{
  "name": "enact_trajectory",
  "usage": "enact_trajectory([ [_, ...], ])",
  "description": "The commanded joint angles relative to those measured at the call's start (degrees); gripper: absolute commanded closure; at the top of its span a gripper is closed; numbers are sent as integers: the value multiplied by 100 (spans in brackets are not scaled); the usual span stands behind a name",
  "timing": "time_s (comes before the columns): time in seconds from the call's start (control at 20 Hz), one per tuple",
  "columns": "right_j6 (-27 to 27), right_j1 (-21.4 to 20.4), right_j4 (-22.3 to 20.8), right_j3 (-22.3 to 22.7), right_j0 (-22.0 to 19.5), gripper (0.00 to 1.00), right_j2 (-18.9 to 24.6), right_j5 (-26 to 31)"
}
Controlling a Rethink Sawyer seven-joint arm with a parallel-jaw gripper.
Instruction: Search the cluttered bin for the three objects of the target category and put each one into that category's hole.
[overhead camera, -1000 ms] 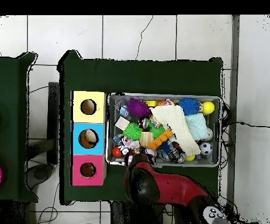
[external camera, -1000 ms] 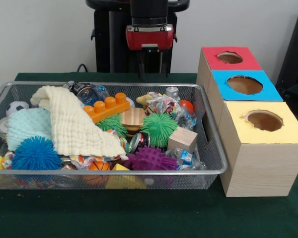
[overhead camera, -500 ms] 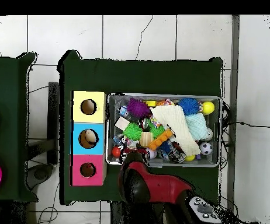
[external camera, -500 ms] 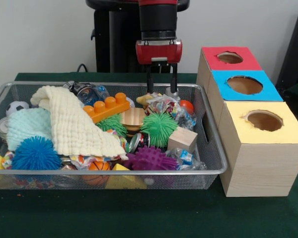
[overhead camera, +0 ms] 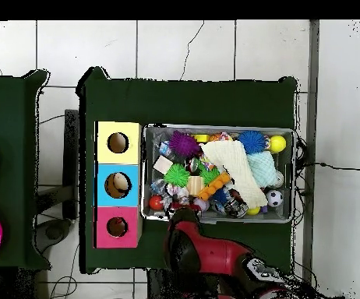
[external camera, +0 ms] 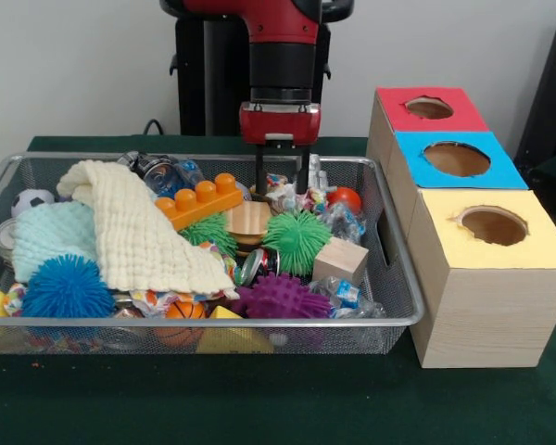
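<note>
The silver wire-mesh bin is full of clutter; it also shows in the overhead view. My gripper is open. Its fingers reach down into the bin's far side, among crumpled colourful wrappers next to a red ball. I cannot make out any soft animal toy; the spot between the fingers is partly hidden. The red-topped box's hole is at the far right, apart from the gripper. In the overhead view the arm covers the gripper, and the red box's hole shows beside it.
Blue-topped and yellow-topped boxes stand in front of the red one. In the bin lie a cream cloth, an orange brick, green, purple and blue spiky balls, and a wooden block.
The gripper has moved from behind the bin's far rim to over the bin, then slightly left and down among the clutter. A pale yellow shape seen beside the fingers earlier is now hidden.
</note>
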Motion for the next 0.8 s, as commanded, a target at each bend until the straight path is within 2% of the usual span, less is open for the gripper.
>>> enact_trajectory([
  [0.05, 675, 903, -24, -677, -15, 0, -270, 0],
  [0.35, 627, 699, 38, -611, 36, 0, -302, 296],
  [0.6, 499, 351, 61, -481, 23, 0, -318, 868],
  [0.8, 443, 420, 33, -513, 39, 0, -277, 1075],
])
